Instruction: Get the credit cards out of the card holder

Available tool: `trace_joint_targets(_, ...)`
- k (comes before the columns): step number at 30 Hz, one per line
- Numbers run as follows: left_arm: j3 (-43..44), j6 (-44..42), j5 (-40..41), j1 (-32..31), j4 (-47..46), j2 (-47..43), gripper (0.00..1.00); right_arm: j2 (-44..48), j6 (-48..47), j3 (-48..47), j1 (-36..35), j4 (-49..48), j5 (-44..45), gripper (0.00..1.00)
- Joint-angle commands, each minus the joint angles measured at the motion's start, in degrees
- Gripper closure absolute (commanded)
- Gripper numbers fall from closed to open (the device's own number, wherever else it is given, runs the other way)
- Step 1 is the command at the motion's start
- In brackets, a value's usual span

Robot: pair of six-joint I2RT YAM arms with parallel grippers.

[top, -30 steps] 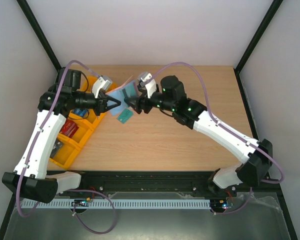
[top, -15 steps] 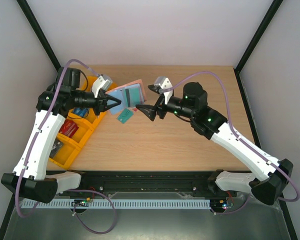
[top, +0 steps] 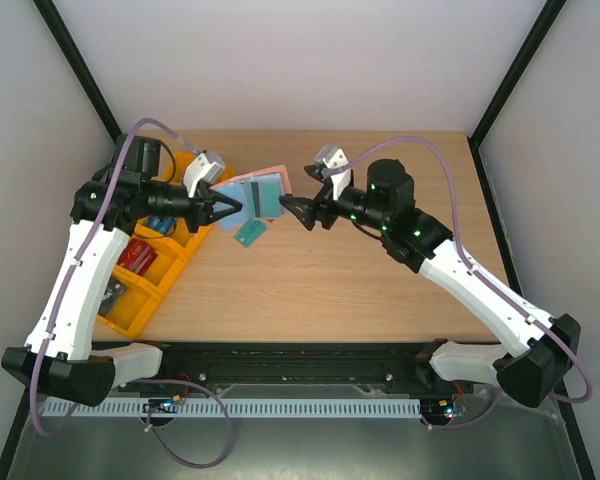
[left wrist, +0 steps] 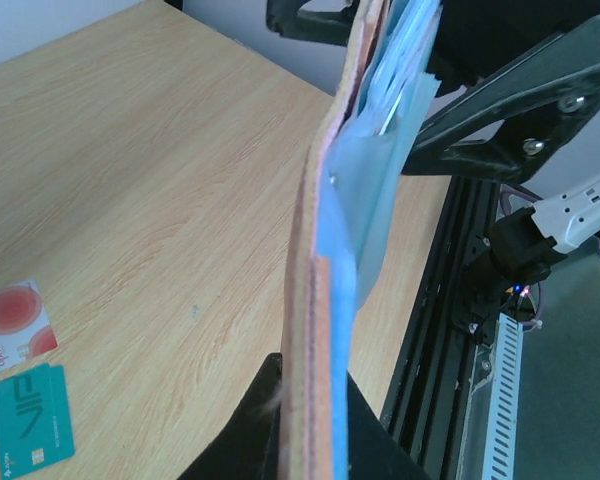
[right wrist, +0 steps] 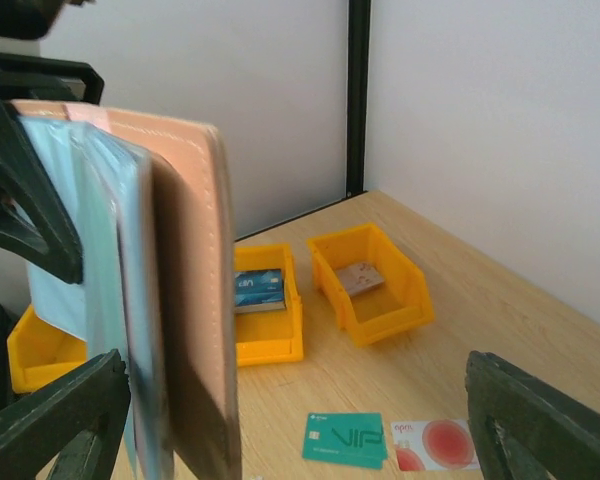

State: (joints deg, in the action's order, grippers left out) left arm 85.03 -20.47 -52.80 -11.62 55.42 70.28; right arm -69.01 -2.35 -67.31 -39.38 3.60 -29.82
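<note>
Near worktop (top: 380, 290) far-left corner: card holder (top: 260, 192) aloft, pinched by left gripper (top: 235, 208). Right gripper (top: 292, 210) spread wide, beside its free edge. Teal card (right wrist: 345, 440), pale card (right wrist: 435, 443) on worktop beneath (apparently both out). Check pockets before pinching.

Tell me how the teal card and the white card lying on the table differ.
Colour: the teal card is teal-green all over; the white card is pale. Marking: the teal card bears darker green lettering, the white card a red round mark. Both lie flat on the table, side by side, outside the card holder, and look alike in size.
</note>
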Motion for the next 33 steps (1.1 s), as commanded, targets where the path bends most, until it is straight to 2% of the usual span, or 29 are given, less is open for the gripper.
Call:
trace_joint_targets(1, 2.13, -1.37, -2.45, -0.12, 0.90, 0.20, 0.98, -1.13, 0.41, -1.42, 0.27, -0.82, 0.75, 0.12)
trace_joint_targets(11, 2.24, -2.76, -2.84, -0.24, 1.80, 0.03, 0.98, -2.00, 0.47, -1.12, 1.05, 0.12, 1.78, 0.16)
trace_joint_targets(33, 1.68, -1.90, -2.18, -1.04, 1.00, 0.47, 0.98, -5.17, 5.93, -2.21, 1.93, -2.85, -7.09, 0.15)
